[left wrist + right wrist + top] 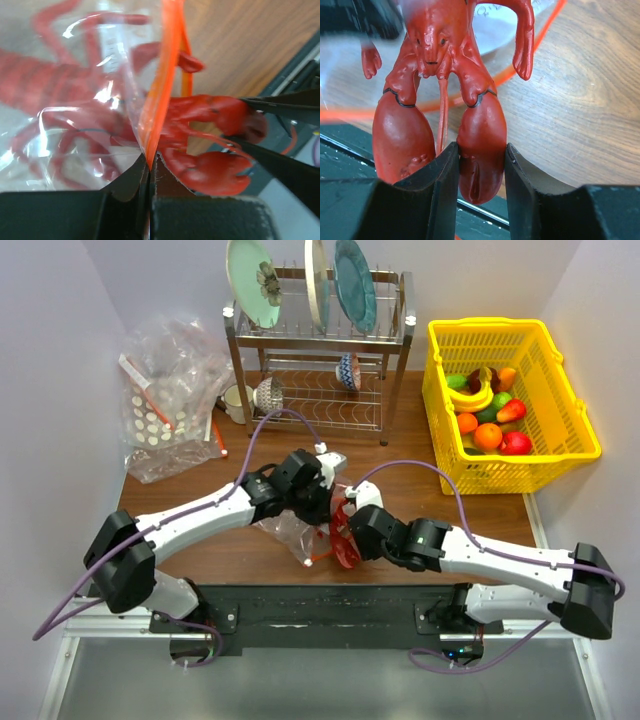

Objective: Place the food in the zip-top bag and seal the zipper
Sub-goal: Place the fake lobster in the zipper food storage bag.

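A glossy red lobster (345,532) hangs at the mouth of the clear zip-top bag (285,532), near the table's front edge. My left gripper (150,157) is shut on the bag's top edge, pinching the orange-red zipper (161,90). Through the plastic, the lobster's body (45,80) lies inside the bag while its claws (212,172) stick out. My right gripper (481,159) is shut on one claw (482,145), and the other claw (402,140) hangs free beside it. The lobster's head (437,35) faces the right wrist camera at the bag's open rim (535,47).
A yellow basket (578,445) holding several toy fruits, among them an orange (487,436), stands at the right. A dish rack (320,350) with plates is at the back. A heap of dotted plastic bags (165,400) lies back left, next to a mug (237,400).
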### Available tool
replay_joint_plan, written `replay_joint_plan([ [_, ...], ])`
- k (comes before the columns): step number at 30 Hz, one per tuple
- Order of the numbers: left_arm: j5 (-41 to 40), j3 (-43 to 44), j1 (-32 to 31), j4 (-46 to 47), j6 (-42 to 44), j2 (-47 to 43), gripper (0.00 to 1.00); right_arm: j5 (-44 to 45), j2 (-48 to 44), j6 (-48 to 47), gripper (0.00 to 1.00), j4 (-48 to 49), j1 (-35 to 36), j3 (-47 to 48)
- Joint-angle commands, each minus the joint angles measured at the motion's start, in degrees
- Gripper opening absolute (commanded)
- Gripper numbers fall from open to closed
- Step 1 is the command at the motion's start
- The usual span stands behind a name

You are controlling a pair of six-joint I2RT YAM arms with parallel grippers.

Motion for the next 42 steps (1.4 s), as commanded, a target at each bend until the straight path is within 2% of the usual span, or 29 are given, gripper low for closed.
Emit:
replay_joint_plan([
  [1,1.65,0.02,-2.40,7.12,-4.85,-0.47,0.00,0.49,1.05,-0.53,0.05,7.49,-0.24,3.17],
  [7,4.89,-0.95,-2.57,10.03,-8.10,-2.85,0.00,2.33,5.36,-0.54,0.03,8.37,-0.15,5.10],
  [15,1.74,-6.83,-4.16,14.60,-12.49,-6.01,0.00,6.74,1.32,7.01,0.02,7.59,-4.18,3.61],
  [22,0.77,-11.93,-6.09,26.70,-20.22,-9.35,0.00,8.67,2.28,12.73,0.00,9.42,-4.81,3.44],
  [26,0.77,-13.87,-6.09,32.35,-24.01,-11.02,0.00,10.42,0.36,17.48,0.03,11.80,-4.81,1.68],
  [28,0.33,-15.53,-6.09,36.04,-26.29,-11.63,0.00,10.51,-0.61,20.29,0.07,12.68,-4.81,0.63],
  [29,-0.11,-15.89,-6.09,36.74,-26.91,-11.98,0.00,10.51,-1.31,21.08,0.12,12.86,-4.81,0.27],
  [30,-0.72,-16.67,-6.09,38.06,-27.44,-11.99,0.00,10.51,-2.89,21.70,0.25,13.38,-4.81,-0.51],
  [31,-0.81,-16.94,-6.09,38.50,-27.96,-11.90,0.00,10.43,-3.68,21.70,0.33,13.39,-4.81,-0.69],
  [36,-2.39,-16.07,-5.57,36.84,-27.18,-11.02,0.00,8.50,-8.16,19.95,0.42,11.37,-4.81,-0.70],
  [42,0.76,-14.67,-0.92,36.75,-27.35,-10.50,0.00,6.03,-10.20,19.42,0.49,7.86,-4.81,-0.35],
])
